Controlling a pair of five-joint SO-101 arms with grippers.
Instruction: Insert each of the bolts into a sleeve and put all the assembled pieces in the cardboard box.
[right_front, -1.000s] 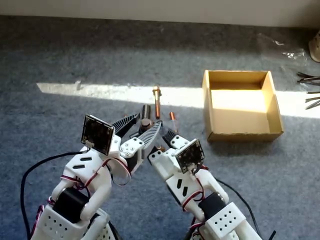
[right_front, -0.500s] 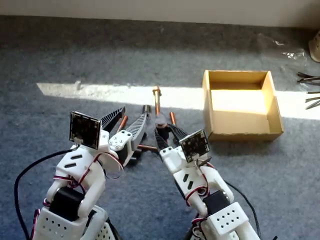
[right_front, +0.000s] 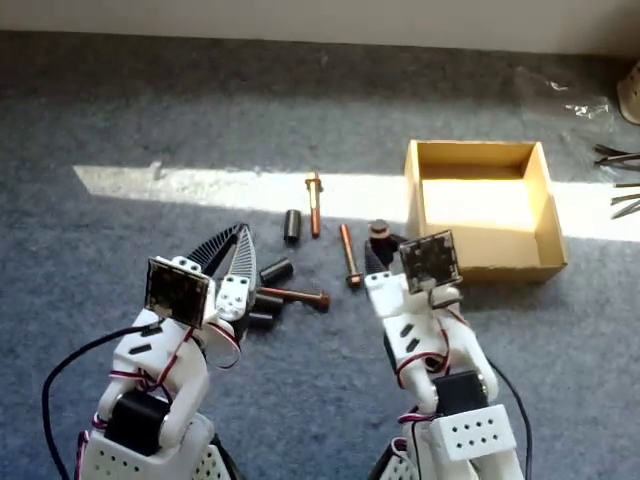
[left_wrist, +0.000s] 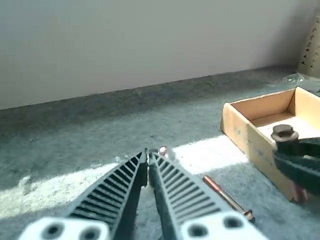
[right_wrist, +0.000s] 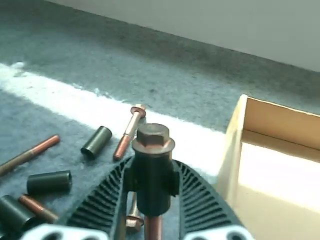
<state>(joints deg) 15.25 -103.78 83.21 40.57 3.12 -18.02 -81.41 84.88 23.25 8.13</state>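
Observation:
My right gripper (right_front: 380, 248) is shut on an assembled piece (right_front: 379, 231), a copper bolt standing upright in a black sleeve (right_wrist: 151, 175), just left of the cardboard box (right_front: 485, 268). The box (right_wrist: 270, 150) is open at the top with nothing inside. My left gripper (right_front: 243, 231) hovers over the carpet left of the loose parts, its fingers (left_wrist: 125, 182) shut on nothing. Three loose bolts (right_front: 314, 203) (right_front: 348, 255) (right_front: 295, 296) lie between the arms. Black sleeves (right_front: 292, 224) (right_front: 276, 271) (right_front: 264, 310) lie among them.
Grey carpet with a sunlit strip (right_front: 150, 182) runs across the middle. Metal tools (right_front: 615, 155) and a clear plastic wrapper (right_front: 560, 90) lie at the far right. A wall bounds the far side.
The right gripper has carried the bolt-and-sleeve piece rightward toward the box. The left gripper let go, drew back to the left and closed.

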